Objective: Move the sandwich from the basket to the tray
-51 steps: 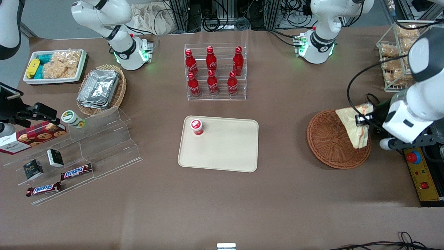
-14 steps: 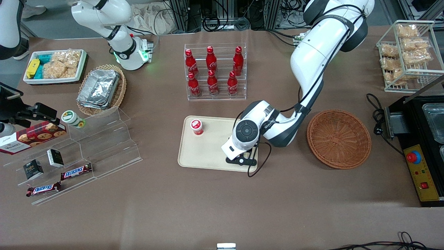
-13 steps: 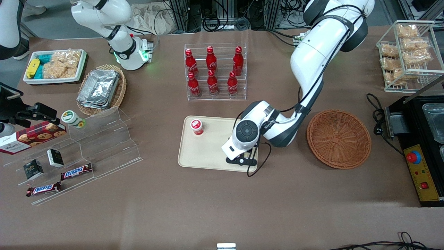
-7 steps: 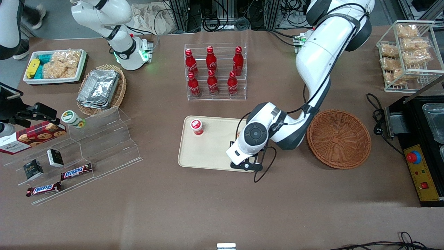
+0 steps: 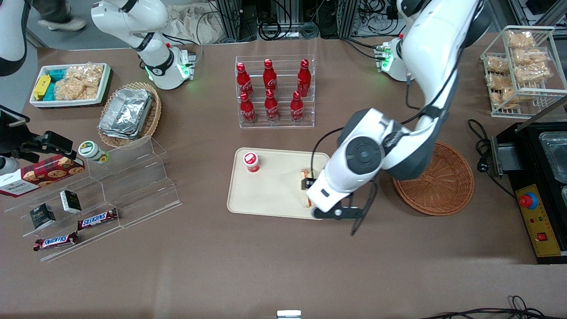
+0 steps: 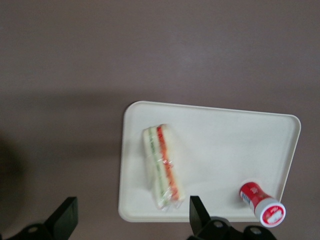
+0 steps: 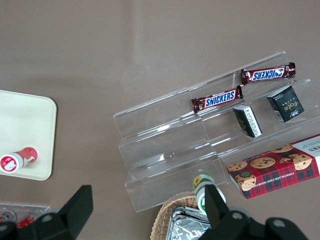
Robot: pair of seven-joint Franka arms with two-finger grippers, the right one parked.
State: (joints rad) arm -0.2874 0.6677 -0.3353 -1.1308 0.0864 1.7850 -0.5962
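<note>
the sandwich [image 5: 306,202] lies flat on the tray [image 5: 270,195]. reading the front view as a clock with twelve farthest from the camera, it sits along the tray's three o'clock edge, down toward the four o'clock corner. the working arm's wrist covers most of it there. in the left wrist view the sandwich [image 6: 162,165] shows whole: a pale wedge in clear wrap, its red and green filling stripes facing up, just inside the short rim of the tray [image 6: 225,145]. nothing touches it.

the gripper [image 6: 131,200] hangs above that end of the tray, clear of the sandwich. its two black fingers [image 6: 66,217] are spread wide and grasp nothing.

a small red bottle with a red-and-white cap [image 5: 251,161] stands near the tray's ten o'clock corner, well apart from the sandwich. the same bottle [image 6: 260,201] shows in the wrist view.

the round brown basket [image 5: 447,186] sits at three o'clock from the tray, toward the working arm's end of the table [image 5: 266,266]. the arm's elbow hangs over part of it, and the part that shows holds nothing.

at twelve o'clock from the tray a clear rack holds six red cola bottles [image 5: 274,91]. at about nine o'clock, toward the parked arm's end, a clear stepped stand [image 5: 133,186] carries two chocolate bars [image 5: 97,218], two small dark boxes and a tartan cookie box [image 5: 42,173]. at ten o'clock from the tray is an oval basket of foil trays [image 5: 128,113].
</note>
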